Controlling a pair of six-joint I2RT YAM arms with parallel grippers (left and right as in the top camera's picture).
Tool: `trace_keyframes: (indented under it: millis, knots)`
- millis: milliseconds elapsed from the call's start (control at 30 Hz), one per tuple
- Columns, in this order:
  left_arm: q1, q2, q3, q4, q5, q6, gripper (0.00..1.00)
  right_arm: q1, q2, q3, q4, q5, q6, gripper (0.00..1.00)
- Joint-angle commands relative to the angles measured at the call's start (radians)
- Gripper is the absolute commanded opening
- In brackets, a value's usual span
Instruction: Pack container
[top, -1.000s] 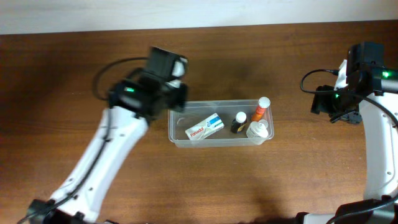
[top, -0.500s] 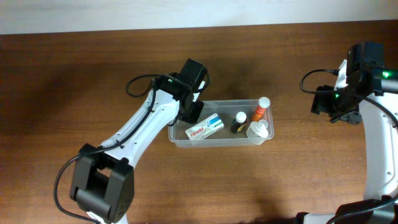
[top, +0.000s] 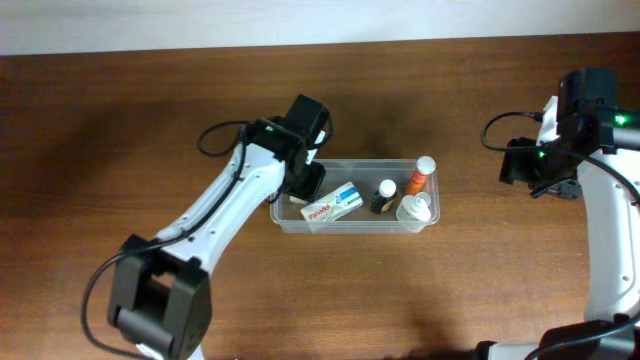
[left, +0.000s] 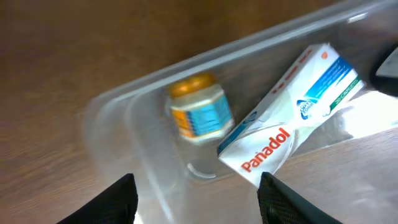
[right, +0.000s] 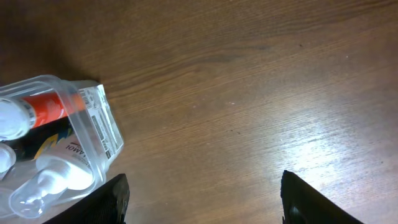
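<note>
The clear plastic container (top: 352, 230) lies mid-table. It holds a white Panadol box (top: 331, 204), a dark bottle with a white cap (top: 384, 195), an orange tube (top: 418, 177) and a white bottle (top: 414, 209). My left gripper (top: 305, 181) hangs over its left end, open and empty. In the left wrist view the open fingers (left: 199, 208) frame the container's corner (left: 118, 118), where a small jar with an orange lid and blue label (left: 198, 112) lies beside the Panadol box (left: 292, 118). My right gripper (top: 540, 176) is open and empty, off to the right of the container.
Bare brown wooden table surrounds the container. In the right wrist view the open fingers (right: 202, 199) are over bare wood, and the container's right end (right: 93, 134) with the orange tube (right: 46, 107) and white bottle (right: 56, 177) shows at the left edge.
My left arm swung right from beside the container to over its left end, and is still moving down. The right arm has not moved.
</note>
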Motion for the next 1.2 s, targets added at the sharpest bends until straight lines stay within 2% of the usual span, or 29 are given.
trace_keyframes:
  millis: [0, 167, 233, 267, 300, 367, 567, 800, 1033, 1167]
  knots:
    - [0.071, -0.153, 0.014, 0.014, -0.047, 0.005, 0.64, 0.001, -0.005, -0.002, 0.012, -0.019, -0.017, 0.71]
    - [0.254, -0.291, 0.014, 0.086, -0.055, 0.003, 0.73, 0.058, -0.035, 0.008, 0.084, -0.048, -0.063, 0.77]
    - [0.327, -0.313, 0.014, 0.106, -0.046, -0.003, 0.83, 0.085, -0.038, 0.012, 0.135, -0.047, -0.079, 0.82]
    - [0.361, -0.317, 0.014, 0.113, -0.035, -0.003, 0.96, 0.098, -0.038, 0.012, 0.164, -0.047, -0.085, 0.86]
    - [0.397, -0.318, 0.014, 0.119, -0.023, -0.003, 0.99, 0.110, -0.035, 0.011, 0.201, -0.048, -0.084, 0.91]
    - [0.453, -0.314, 0.014, 0.122, -0.018, -0.003, 0.99, 0.127, -0.026, 0.011, 0.264, -0.048, -0.084, 0.98]
    - [0.555, -0.308, 0.014, 0.126, -0.017, -0.003, 0.99, 0.135, -0.019, 0.012, 0.402, -0.048, -0.085, 0.98]
    - [0.587, -0.362, 0.012, 0.055, -0.024, 0.005, 0.99, 0.135, -0.076, 0.011, 0.333, -0.065, -0.127, 0.98]
    - [0.587, -0.579, -0.074, 0.061, -0.019, 0.013, 0.99, 0.135, -0.317, -0.069, 0.325, -0.028, -0.080, 0.98]
    - [0.587, -0.854, -0.312, 0.151, 0.025, -0.021, 0.99, 0.135, -0.607, -0.288, 0.378, 0.010, -0.080, 0.98]
